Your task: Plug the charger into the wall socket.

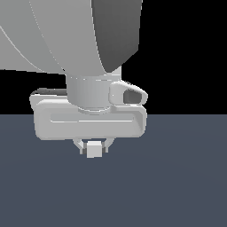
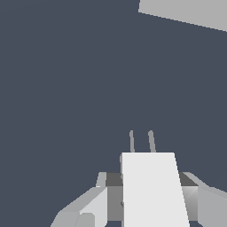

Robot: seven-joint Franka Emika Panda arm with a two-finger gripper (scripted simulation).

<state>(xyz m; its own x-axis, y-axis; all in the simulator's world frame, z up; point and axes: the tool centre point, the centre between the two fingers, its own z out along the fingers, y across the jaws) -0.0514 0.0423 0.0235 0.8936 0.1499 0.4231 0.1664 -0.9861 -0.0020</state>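
The charger [image 1: 93,150] is a small white-grey cube held between my gripper's [image 1: 93,150] fingers, just under the hand, above the dark floor. In the wrist view the charger [image 2: 153,188] fills the space between the fingers [image 2: 86,213], and its two thin prongs [image 2: 142,142] point forward. A light-grey flat piece [image 2: 186,12] at the frame's corner looks like part of the wall socket; its orange-yellow dots are out of view. The socket is hidden behind the arm in the exterior view.
The arm's large grey body [image 1: 75,40] and hand [image 1: 88,119] block much of the exterior view. The dark blue-grey floor [image 1: 177,186] spreads all round.
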